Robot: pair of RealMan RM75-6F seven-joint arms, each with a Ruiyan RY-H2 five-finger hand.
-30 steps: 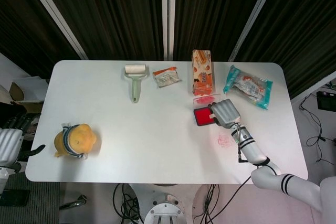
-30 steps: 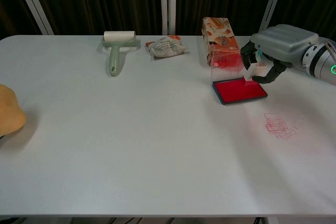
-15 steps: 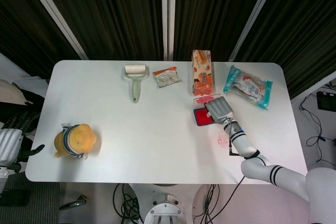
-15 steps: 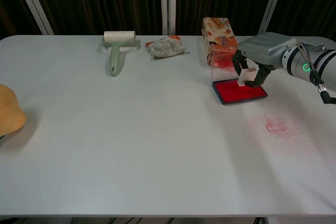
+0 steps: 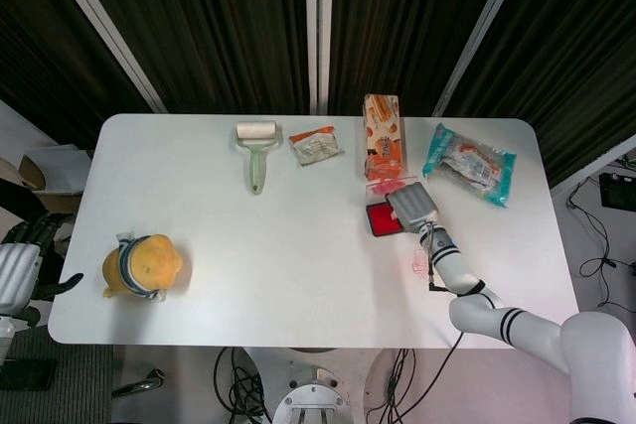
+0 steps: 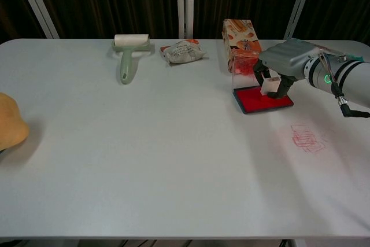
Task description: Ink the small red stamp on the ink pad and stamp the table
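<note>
The small white-bodied stamp stands upright, its base down on the ink pad, a red rectangle in a dark tray lying flat on the tabletop, right of centre. Faint red imprints mark the surface nearer right.

No readable text anywhere.

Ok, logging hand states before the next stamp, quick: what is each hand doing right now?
Left hand: off the table edge, open, empty and idle.
Right hand: holding the small stamp over the red ink pad.
</note>
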